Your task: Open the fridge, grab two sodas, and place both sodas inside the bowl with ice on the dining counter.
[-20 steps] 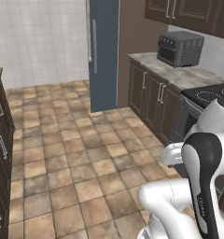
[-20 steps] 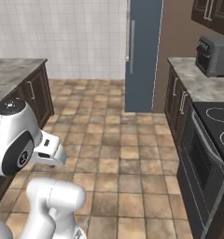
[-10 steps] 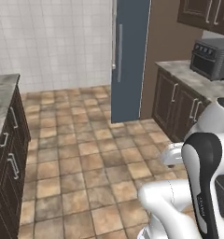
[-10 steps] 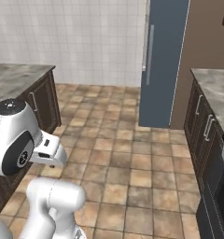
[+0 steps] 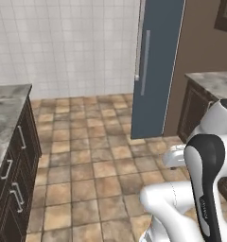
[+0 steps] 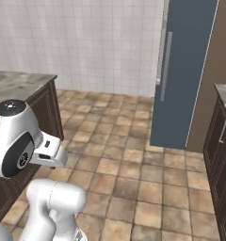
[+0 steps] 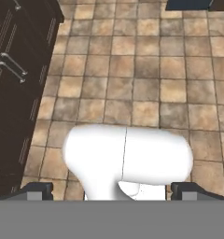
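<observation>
The fridge [image 5: 159,66] is a tall slate-blue unit against the tiled back wall, its door shut and a long grey handle [image 5: 144,61] near its left edge. It also rises at the right of the right base view [image 6: 186,70], and its foot shows at the top of the hand view [image 7: 188,3]. My gripper [image 7: 113,190] is open, fingertips [image 7: 37,189] far apart with nothing between them, held folded close to the arm and pointing down at the floor, well short of the fridge. The sodas and the bowl are out of view.
A grey marbled counter [image 5: 5,111] on dark drawers runs along the left, also seen in the right base view [image 6: 20,81] and as dark cabinet fronts [image 7: 16,70]. Another stone-topped dark cabinet [image 5: 207,82] stands right of the fridge. Brown tiled floor [image 5: 91,160] lies between.
The whole picture has shifted: the base has driven and turned, so the fridge looks nearer and further right, and the stove has left view and only a sliver of the toaster oven still shows. The arm keeps its folded pose.
</observation>
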Motion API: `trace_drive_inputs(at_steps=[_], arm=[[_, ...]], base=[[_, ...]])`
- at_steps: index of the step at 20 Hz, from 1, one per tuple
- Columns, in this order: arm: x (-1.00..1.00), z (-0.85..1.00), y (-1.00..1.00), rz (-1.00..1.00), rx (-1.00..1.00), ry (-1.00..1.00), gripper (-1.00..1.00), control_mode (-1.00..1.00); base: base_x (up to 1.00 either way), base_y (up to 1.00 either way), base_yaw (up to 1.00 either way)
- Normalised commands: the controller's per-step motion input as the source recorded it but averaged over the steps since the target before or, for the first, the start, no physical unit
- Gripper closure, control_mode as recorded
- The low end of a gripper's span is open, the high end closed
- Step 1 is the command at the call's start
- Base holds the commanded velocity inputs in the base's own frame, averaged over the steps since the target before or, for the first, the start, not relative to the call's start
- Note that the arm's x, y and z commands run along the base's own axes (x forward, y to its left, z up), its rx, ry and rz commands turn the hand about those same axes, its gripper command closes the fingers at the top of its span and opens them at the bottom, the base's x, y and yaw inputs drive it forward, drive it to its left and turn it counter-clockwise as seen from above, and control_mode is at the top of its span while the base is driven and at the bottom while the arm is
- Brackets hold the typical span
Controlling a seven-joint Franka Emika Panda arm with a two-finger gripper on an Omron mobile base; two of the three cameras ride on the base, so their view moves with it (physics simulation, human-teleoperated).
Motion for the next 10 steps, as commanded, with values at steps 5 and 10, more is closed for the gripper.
trace_drive_inputs(at_steps=[5,10], arm=[[0.0,0.0,0.0,0.0,0.0,0.0,-1.0,1.0],[0.0,0.0,0.0,0.0,0.0,0.0,-1.0,1.0]], base=[[1.0,0.0,0.17],[1.0,0.0,0.06]])
